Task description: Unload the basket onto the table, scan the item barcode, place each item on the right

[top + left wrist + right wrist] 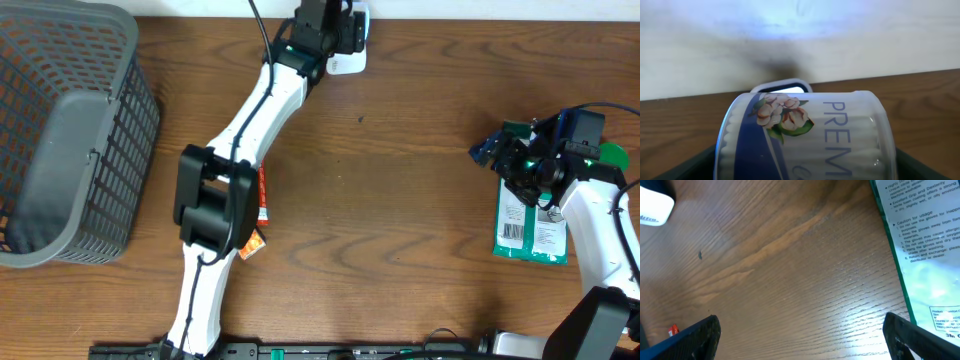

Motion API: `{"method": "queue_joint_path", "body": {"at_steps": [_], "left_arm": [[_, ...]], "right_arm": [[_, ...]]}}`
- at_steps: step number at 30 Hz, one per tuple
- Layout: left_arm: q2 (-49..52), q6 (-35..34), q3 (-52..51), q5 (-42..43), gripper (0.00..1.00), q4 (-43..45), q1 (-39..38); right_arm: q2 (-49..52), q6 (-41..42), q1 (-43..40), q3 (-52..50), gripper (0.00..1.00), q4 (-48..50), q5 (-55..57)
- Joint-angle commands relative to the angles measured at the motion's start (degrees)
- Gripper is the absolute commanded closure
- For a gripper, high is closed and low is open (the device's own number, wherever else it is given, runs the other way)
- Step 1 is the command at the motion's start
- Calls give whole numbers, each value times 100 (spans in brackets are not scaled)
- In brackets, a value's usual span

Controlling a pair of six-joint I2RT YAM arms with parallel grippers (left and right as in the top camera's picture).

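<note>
At the overhead view's top centre your left hand clasps the cotton-swab tub on its side, fingers wide, likely to present it to the white scanner behind, while your right hand hangs open, empty, at right.

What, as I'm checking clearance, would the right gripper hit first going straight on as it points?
Probably bare table: the open right gripper frames only wood; the glove packet lies off to one side. Depth is unclear.
</note>
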Motion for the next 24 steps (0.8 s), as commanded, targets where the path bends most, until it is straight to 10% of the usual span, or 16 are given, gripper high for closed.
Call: {"method": "queue_joint_path", "body": {"at_steps": [1,24], "left_arm": [[205,57,164,-160,36,227,9],[505,35,155,-238,36,979,-13]], "right_arm": [[-98,61,17,76,1,-2,33],[-98,61,17,76,1,-2,33]]}}
